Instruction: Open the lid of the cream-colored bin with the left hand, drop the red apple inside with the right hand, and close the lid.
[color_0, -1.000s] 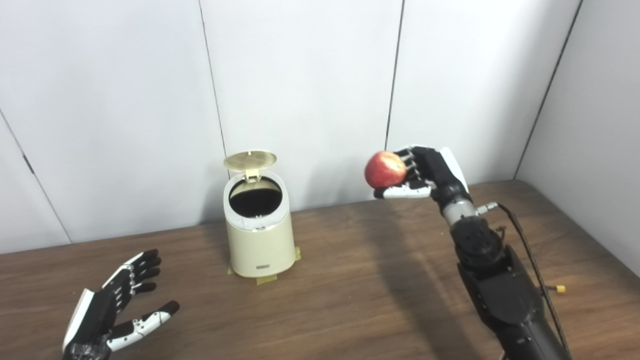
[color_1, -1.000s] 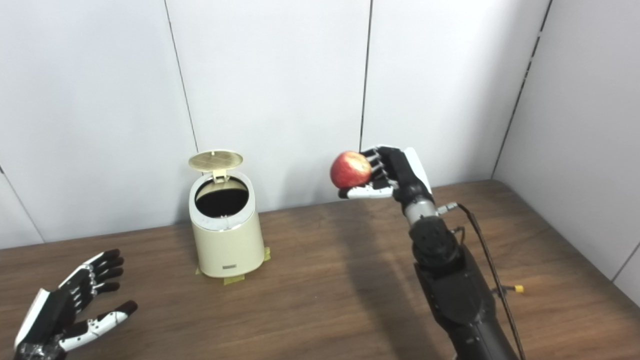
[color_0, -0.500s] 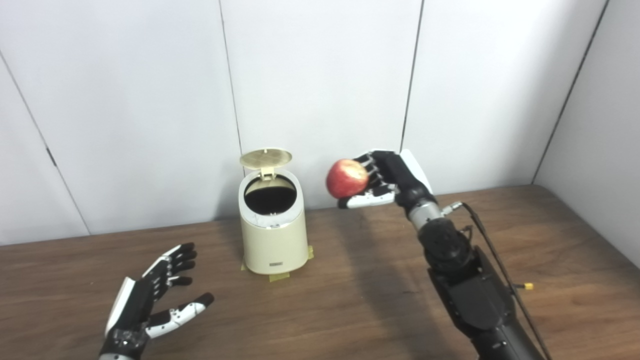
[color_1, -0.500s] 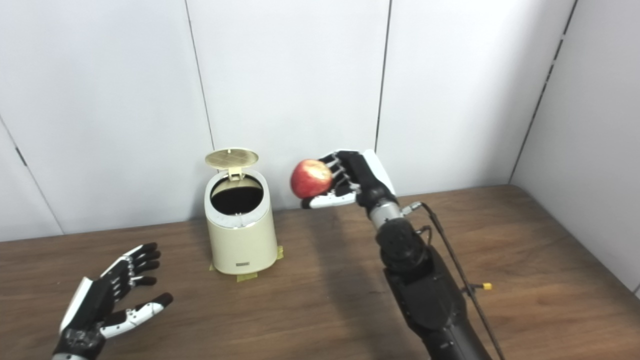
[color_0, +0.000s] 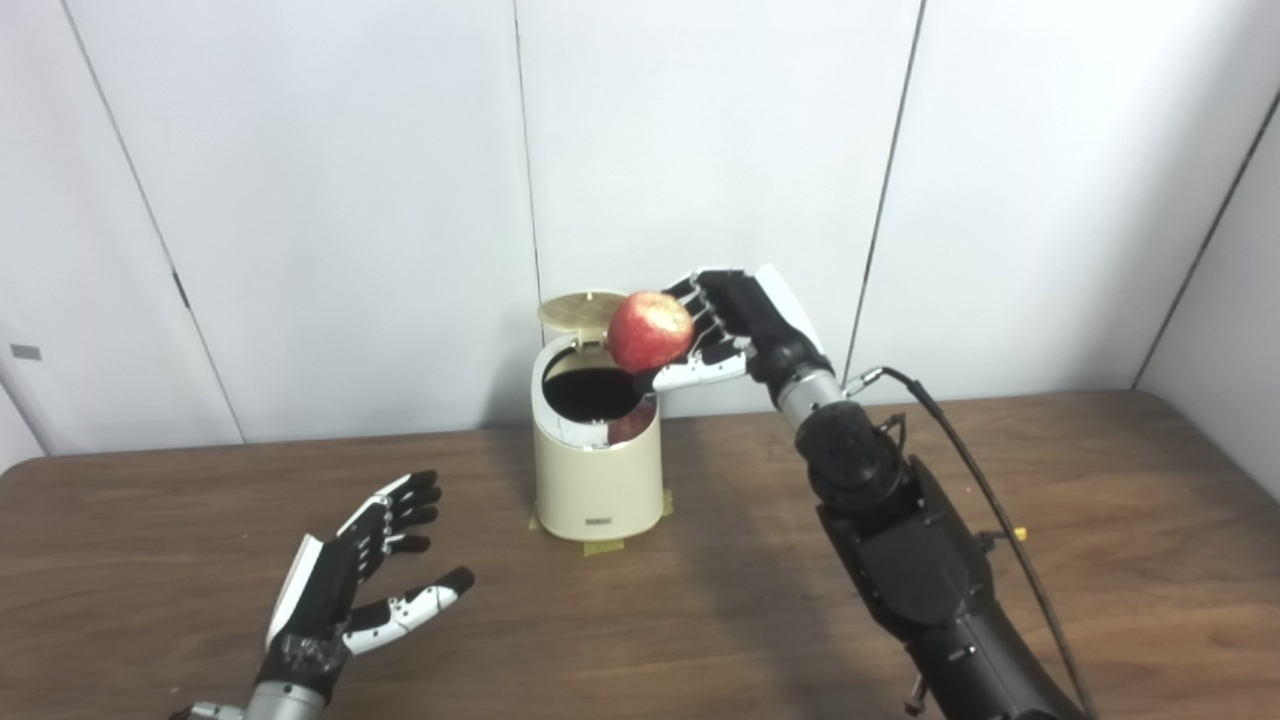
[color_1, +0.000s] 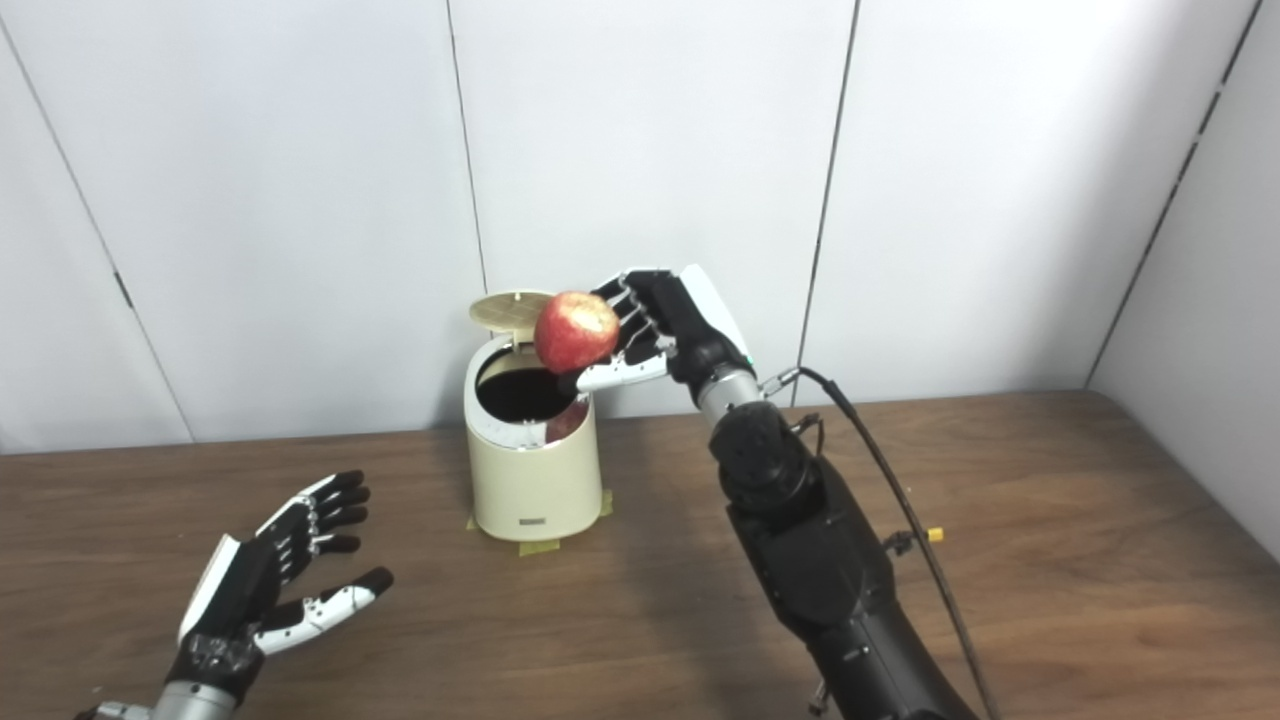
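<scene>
The cream-colored bin (color_0: 597, 480) stands on the wooden table near the wall, taped down at its base. Its round lid (color_0: 572, 309) is tipped up at the back, and the dark opening (color_0: 585, 392) shows. My right hand (color_0: 735, 330) is shut on the red apple (color_0: 650, 331), holding it just above the right rim of the opening. A red reflection of the apple shows on the bin's inner rim. My left hand (color_0: 350, 580) is open, palm turned inward, low over the table to the front left of the bin.
The brown table (color_0: 1100, 500) runs wide to the right and front. White wall panels (color_0: 300, 200) stand close behind the bin. A black cable (color_0: 960, 450) with a yellow tip trails from my right forearm.
My right hand has carried the apple leftward from well right of the bin to just over its opening. The camera has turned, shifting the scene right. The left hand stays open and low.
</scene>
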